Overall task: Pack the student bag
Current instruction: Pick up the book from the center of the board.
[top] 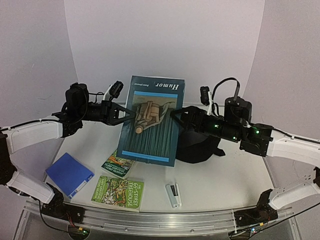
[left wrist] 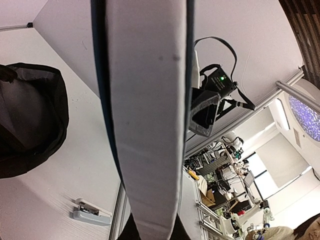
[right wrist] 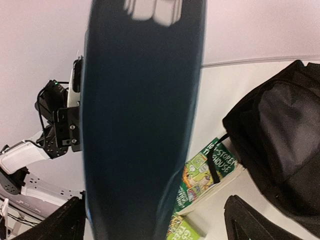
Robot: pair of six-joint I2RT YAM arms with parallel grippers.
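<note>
At the middle of the overhead view, a big teal book (top: 150, 142) hangs upright and slightly tilted above the white table (top: 225, 175). It is a flat, stiff rectangle with a glossy cover, a pale drawing on its face and the title printed upside down along its top band. The left gripper (top: 131, 114) meets its left edge and the right gripper (top: 172, 114) meets its right edge at about the same height.

Seen from the left wrist, the smooth white page edge runs up the centre of the frame as a thick strip, and the dark fingers at the bottom press on both covers, so this hand pinches the book. Seen from the right wrist, the dark rounded spine fills the centre while the two black fingers (right wrist: 65, 225) stand wide apart at the lower corners, with a clear gap on the right-hand side.

Just right of the book's lower half sits the backpack (top: 200, 147), a slumped, rounded heap of soft matte black fabric on the table under the right arm. Whether the book touches it cannot be told.

Lower left lie a smooth blue folder (top: 70, 175), a green paperback (top: 118, 164) partly under the hanging book, and a second green paperback (top: 118, 192) nearer the bottom. A small grey-and-white stapler (top: 173, 195) lies at lower centre.
</note>
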